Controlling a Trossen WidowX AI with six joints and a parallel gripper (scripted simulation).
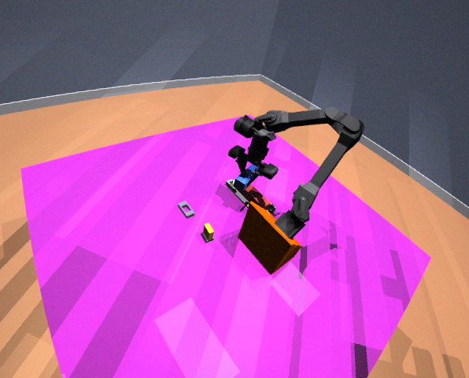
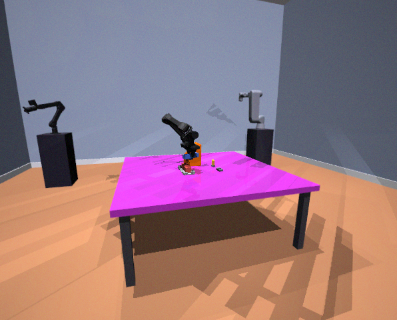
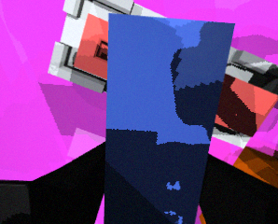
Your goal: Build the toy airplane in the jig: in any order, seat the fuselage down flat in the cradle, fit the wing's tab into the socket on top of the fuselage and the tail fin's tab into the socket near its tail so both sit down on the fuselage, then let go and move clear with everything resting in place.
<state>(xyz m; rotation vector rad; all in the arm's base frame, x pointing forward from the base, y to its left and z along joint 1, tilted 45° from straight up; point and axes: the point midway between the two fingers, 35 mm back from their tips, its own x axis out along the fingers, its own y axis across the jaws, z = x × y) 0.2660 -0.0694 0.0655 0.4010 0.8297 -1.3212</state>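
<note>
My gripper is shut on the blue wing and holds it above the fuselage, with a gap visible in the exterior view. The red fuselage lies lengthwise in the light grey cradle. The wing crosses over it, not quite square in the wrist view. One dark socket shows beside the wing; the wing hides the fuselage's middle and its own tab. The yellow tail fin stands upright on a small dark base, apart from the cradle.
A small grey holder with a rectangular opening lies near the tail fin. The orange block under the arm's base stands close to one end of the cradle. Two other arms stand on pedestals beyond the table.
</note>
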